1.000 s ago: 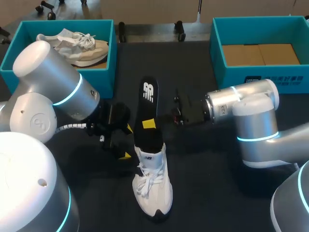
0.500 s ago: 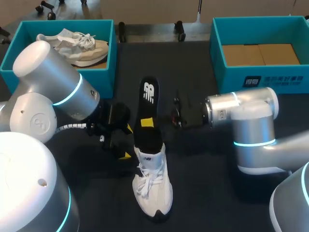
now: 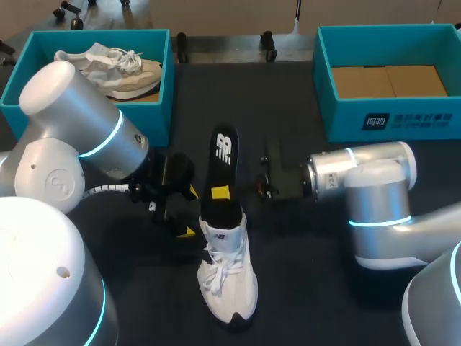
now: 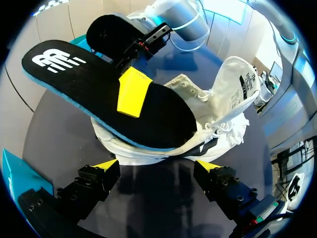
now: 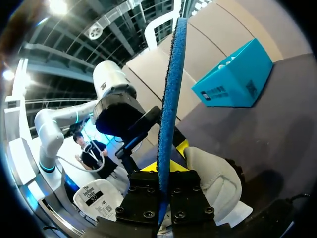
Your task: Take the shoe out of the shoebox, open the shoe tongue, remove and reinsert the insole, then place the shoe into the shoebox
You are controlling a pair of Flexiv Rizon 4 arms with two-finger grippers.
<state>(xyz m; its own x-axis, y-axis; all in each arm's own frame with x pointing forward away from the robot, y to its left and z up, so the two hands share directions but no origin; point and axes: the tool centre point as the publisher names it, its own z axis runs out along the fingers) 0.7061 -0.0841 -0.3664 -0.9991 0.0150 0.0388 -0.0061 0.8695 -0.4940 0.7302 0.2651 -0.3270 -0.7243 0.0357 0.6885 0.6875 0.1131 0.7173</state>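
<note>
- My right gripper [image 3: 220, 192] is clamped on the black insole [image 3: 222, 155], one yellow finger on each face.
- The insole stands tilted, its lower end in the white shoe [image 3: 229, 281] and its upper end free.
- My left gripper [image 3: 190, 212] is spread wide just beside the shoe's heel, holding nothing.
- The shoe rests on the dark surface [image 3: 302, 281], between the two teal shoeboxes [image 3: 403, 119] and nearer to me than either.

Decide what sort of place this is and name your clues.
Probably a robotics lab bench: left arm and right arm are over a dark table, with a teal left shoebox and right shoebox behind, and the right gripper pinches a black insole sticking out of a white shoe.
</note>
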